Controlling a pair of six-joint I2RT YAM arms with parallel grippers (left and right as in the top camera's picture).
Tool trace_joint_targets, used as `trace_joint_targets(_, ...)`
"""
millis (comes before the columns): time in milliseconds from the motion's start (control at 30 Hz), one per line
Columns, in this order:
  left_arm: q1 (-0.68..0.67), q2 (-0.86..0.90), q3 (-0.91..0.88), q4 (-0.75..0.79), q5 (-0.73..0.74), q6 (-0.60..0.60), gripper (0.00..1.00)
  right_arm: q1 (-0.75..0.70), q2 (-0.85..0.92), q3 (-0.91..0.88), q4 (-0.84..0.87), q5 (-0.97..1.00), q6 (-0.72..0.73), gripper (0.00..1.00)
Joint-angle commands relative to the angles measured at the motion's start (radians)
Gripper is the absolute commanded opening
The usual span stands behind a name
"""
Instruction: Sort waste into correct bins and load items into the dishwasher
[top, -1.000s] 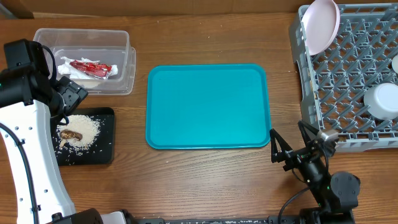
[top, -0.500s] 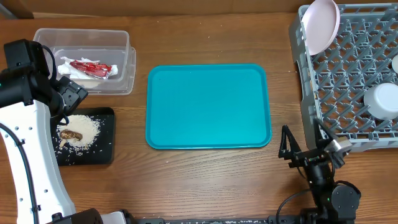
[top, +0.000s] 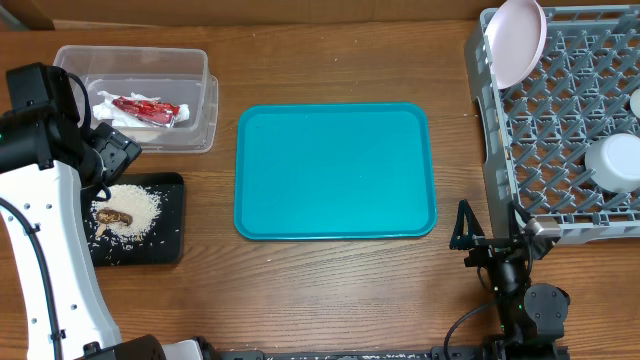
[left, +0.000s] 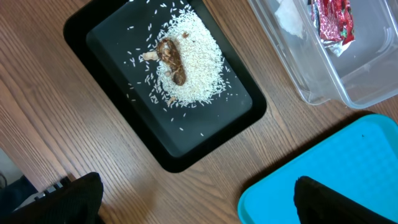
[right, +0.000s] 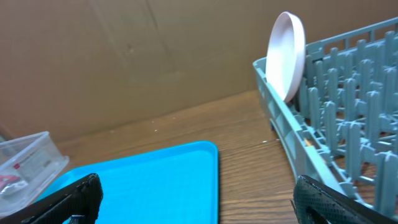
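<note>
As viewed from overhead, logged waste in the bins: crumpled white paper napkins (top: 108, 103) and a glossy red wrapper (top: 146, 109) inside the clear plastic tub (top: 195, 60), rectangular with rounded corners, at the far left of the wood-grain bench (top: 330, 290). Found loose white rice (top: 140, 205) heaped in a rough mound on the shallow matte black tray (top: 172, 240), just in front of the tub. Noted a small brown food lump (top: 113, 216) resting on the mound, with stray grains scattered over the tray floor.

Saw a smooth pale round plate (top: 516, 40) standing on edge at the far left corner of the grey plastic rack (top: 560, 120), an open grid of pegs on the right side of the bench. Saw also a white round dish (top: 613, 160) among the pegs at the rack's right edge.

Recorded a smooth teal serving tray (top: 335, 170), rectangular with rounded corners, between the bins and the rack.

Checked left tool (left: 196, 202): spread wide, grasping nothing, above the bench near the black tray. Checked right tool (top: 493, 238): spread wide, grasping nothing, low between the teal tray and the rack's front.
</note>
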Motion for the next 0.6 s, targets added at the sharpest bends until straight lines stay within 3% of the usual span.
trace_joint_targets(0,0.003,0.002,0.006,0.002,-0.003,-0.010,1.00,-0.006,-0.010,-0.010,0.005,0.034,-0.077,1.00)
trace_joint_targets(267,0.003,0.002,0.006,0.002,-0.003,-0.010,1.00,-0.007,-0.010,-0.010,0.005,0.034,-0.257,1.00)
trace_joint_targets(567,0.003,0.002,0.006,0.002,-0.003,-0.010,1.00,-0.007,-0.010,-0.010,0.006,0.031,-0.255,1.00)
